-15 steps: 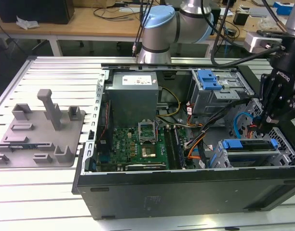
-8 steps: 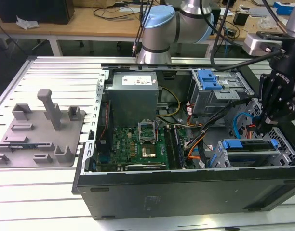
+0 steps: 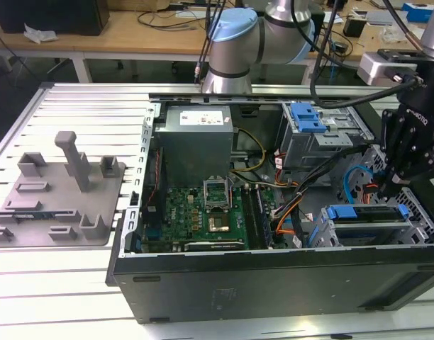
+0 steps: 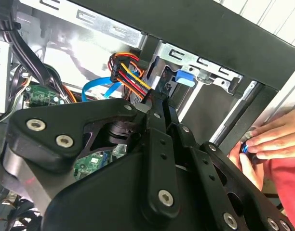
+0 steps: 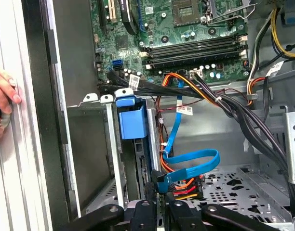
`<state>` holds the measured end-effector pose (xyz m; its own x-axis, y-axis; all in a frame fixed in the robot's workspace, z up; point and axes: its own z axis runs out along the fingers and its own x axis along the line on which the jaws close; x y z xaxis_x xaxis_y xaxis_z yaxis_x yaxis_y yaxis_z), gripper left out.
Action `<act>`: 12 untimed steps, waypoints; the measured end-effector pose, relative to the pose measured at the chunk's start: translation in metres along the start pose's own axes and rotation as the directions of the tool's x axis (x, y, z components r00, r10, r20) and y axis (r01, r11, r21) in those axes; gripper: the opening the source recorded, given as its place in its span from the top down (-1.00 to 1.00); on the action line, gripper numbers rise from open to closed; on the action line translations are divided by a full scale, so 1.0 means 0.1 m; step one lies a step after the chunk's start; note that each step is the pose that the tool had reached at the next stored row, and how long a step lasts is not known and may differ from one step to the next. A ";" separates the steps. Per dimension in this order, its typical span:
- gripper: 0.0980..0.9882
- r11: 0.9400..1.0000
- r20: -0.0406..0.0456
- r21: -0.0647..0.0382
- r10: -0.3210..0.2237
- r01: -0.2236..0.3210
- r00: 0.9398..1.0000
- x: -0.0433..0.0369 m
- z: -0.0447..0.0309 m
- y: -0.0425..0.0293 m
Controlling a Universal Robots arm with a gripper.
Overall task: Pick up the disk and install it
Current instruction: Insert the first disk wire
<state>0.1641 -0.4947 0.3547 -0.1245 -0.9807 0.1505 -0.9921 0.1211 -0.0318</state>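
You seem mid-install: the disk (image 3: 366,216) sits slotted just below your gripper (image 3: 387,185), which seems closed, though whether on anything I cannot tell; seating wants a straight push.

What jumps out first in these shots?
An open computer case lies on the slatted table, motherboard exposed. At the exterior view's right the black pincer hangs at the blue-framed disk in its drive cage. A person's hand sits just outside the case wall in both wrist views.
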 end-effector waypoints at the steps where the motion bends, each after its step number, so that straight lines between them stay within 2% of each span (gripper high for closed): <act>1: 0.84 1.000 0.005 0.002 0.000 0.000 1.000 0.007 0.001 0.006; 2: 0.84 1.000 0.011 0.005 0.001 -0.001 1.000 0.014 0.001 0.025; 7: 0.84 1.000 0.012 0.005 0.001 -0.001 1.000 0.017 0.001 0.041; 10: 0.84 1.000 0.023 0.003 0.006 -0.006 1.000 0.047 0.006 0.038; 12: 0.84 1.000 0.035 0.001 0.010 -0.010 0.999 0.085 0.012 0.033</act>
<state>0.1597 -0.5028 0.3547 -0.1341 -0.9842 0.1157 -0.9908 0.1310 -0.0342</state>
